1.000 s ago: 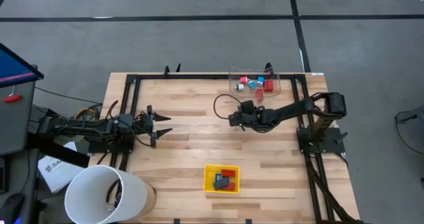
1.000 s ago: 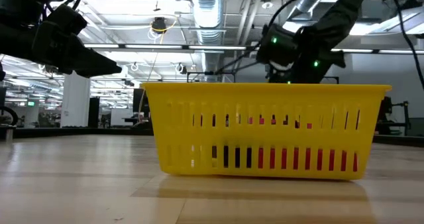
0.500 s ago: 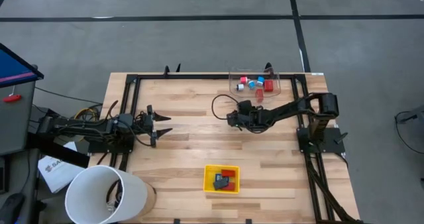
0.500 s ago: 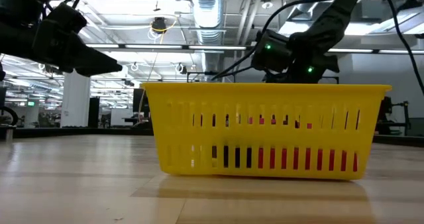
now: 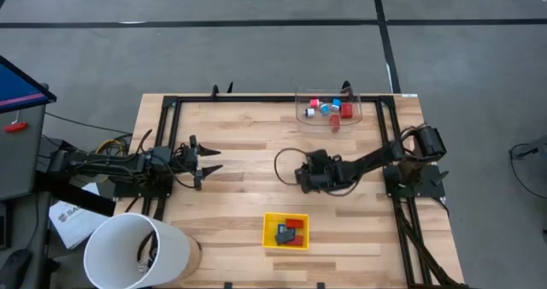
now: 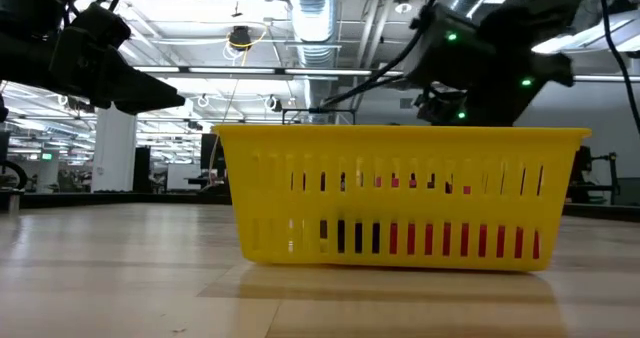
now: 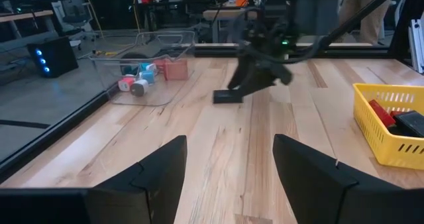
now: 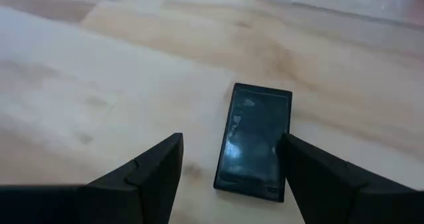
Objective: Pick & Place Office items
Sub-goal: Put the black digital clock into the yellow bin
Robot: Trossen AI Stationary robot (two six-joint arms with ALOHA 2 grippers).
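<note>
A flat black rectangular item (image 8: 255, 141) lies on the wood between the fingers of my open right gripper (image 8: 232, 164), close to one finger. In the left wrist view this item (image 7: 228, 96) sits just under the right gripper (image 7: 255, 75). From above, the right gripper (image 5: 301, 176) is mid-table, between the clear box (image 5: 329, 109) of red, blue and white pieces and the yellow tray (image 5: 267, 231), which holds red and black pieces. My left gripper (image 5: 209, 162) waits open at the table's left. My right gripper's fingers stand on either side of the black item, coming down at a slant from the table's right. One finger (image 8: 311, 177) overlaps the item's long edge (image 8: 286, 151) in the right wrist view. I cannot tell whether it touches. The item lies flat on the table.
A black metal frame (image 5: 171, 105) runs round the table's far, left and right sides. A white cylinder (image 5: 137, 250) stands at the near left corner. The yellow tray (image 6: 400, 193) fills the low view. Bare wood lies between the right gripper and the tray.
My right gripper has moved from beside the clear box toward the table's near edge, in the direction of the yellow tray, and now looms larger in the low view. The left arm has kept still.
</note>
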